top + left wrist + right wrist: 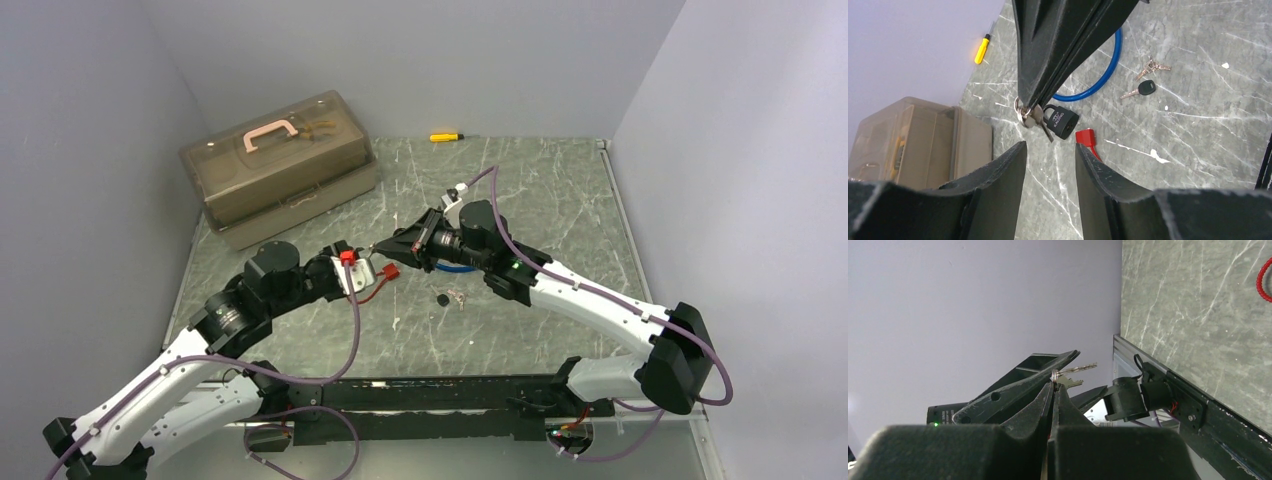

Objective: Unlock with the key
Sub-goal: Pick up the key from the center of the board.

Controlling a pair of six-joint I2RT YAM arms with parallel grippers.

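Right wrist: flat black fingers pinch toothed metal keys.

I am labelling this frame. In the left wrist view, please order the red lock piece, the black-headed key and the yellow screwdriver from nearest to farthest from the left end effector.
1. red lock piece, just beside the left end effector, on its right.
2. black-headed key, farther out to the right.
3. yellow screwdriver, farthest, at upper left near the wall.
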